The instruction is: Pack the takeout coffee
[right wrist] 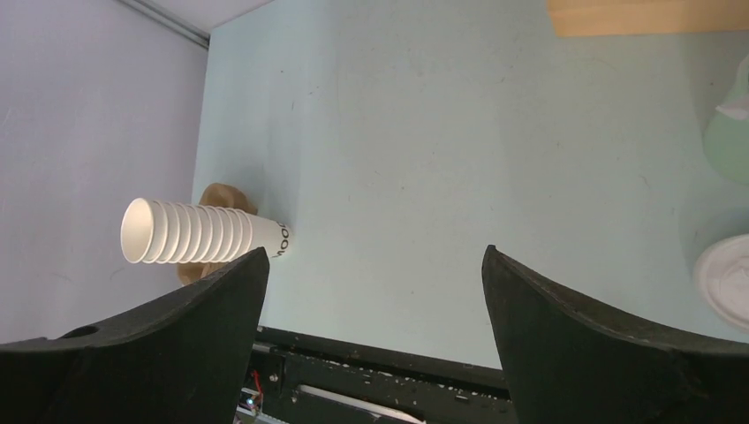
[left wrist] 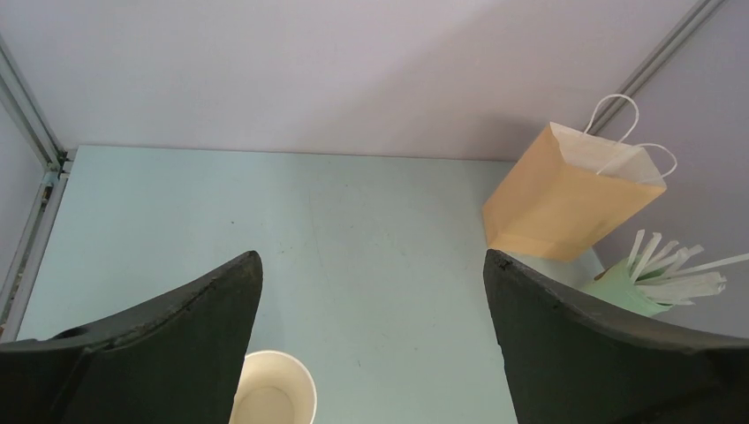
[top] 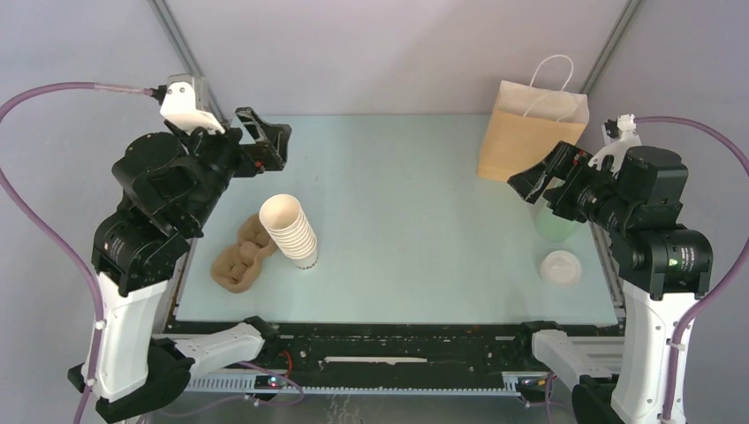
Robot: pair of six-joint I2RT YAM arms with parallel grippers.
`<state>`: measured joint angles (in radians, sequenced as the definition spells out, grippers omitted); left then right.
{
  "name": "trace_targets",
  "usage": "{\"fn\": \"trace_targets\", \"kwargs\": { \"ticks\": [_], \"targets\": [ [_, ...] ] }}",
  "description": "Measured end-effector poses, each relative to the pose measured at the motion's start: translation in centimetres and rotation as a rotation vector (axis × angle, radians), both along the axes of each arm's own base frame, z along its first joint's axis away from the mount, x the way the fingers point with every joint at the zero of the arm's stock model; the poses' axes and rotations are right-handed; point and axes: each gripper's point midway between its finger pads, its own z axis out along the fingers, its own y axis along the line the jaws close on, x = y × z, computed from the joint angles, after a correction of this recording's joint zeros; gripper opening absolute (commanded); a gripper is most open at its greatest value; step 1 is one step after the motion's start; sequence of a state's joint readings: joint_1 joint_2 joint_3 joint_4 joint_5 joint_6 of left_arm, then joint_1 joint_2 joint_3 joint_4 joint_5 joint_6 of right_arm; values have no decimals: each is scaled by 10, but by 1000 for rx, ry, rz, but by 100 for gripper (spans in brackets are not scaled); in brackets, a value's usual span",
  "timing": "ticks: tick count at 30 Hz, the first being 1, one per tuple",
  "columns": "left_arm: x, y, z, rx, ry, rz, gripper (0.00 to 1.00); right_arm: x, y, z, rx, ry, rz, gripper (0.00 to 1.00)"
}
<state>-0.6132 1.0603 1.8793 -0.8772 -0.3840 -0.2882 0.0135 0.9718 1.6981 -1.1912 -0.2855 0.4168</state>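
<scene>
**Hazards outstanding: takeout coffee not yet in one piece, both grippers idling wide**

Takeout coffee: no single lidded cup is showing in any view, so its parts appear to be sitting apart.

- Stack of nested cups (top: 290, 231) is standing mouth-up on the left half of the table (top: 406, 194), just beside the pulp carriers (top: 238, 258).
- Loose lid (top: 560, 267) is lying flat near the right edge, well apart from the stack.
- Paper bag (top: 533, 132) is standing upright at the far right with its handles up.
- Green holder of wrapped straws (left wrist: 629, 290) is crowding the space between the bag and the lid.
- Left gripper (left wrist: 371, 261) is hovering above the stack with jaws spread and nothing between them.
- Right gripper (right wrist: 371, 256) is hanging likewise spread and empty, near the bag.

Risks, as judged:
- Nested cups are likely clinging together, so a pull could be lifting several or tipping the whole stack onto the carriers.
- Thin lid is offering little to pinch and could be skidding off the edge.
- Light bag could be folding or toppling under a lowered cup.
- Straws could be getting knocked by the right arm.
</scene>
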Motion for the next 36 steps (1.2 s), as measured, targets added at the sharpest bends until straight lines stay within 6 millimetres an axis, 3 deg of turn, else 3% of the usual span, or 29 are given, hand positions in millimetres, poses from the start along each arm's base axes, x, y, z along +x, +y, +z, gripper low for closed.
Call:
{"fn": "trace_targets", "kwargs": {
  "ticks": [8,15,18,21,27,29,33,36],
  "targets": [
    [4,-3,-4,10,13,-3,100,15,2,-1,4,3,14,100],
    [-2,1,-11,25,40,-1,100,27,10,-14,26,33,54,100],
    [-2,7,-31,51,115,17,100,28,16,-15,44,36,89,100],
    [-1,27,-56,78,216,97,100,27,24,-18,70,43,136,100],
    [-1,104,-123,56,442,436,96,21,40,-32,113,95,221,100],
    [-5,119,-142,20,506,511,93,16,46,-35,123,110,254,100],
    [-3,106,-166,-66,562,470,85,2,60,-43,131,130,323,100],
    [-9,100,-189,-98,618,457,68,-8,67,-48,130,142,359,100]
  ]
}}
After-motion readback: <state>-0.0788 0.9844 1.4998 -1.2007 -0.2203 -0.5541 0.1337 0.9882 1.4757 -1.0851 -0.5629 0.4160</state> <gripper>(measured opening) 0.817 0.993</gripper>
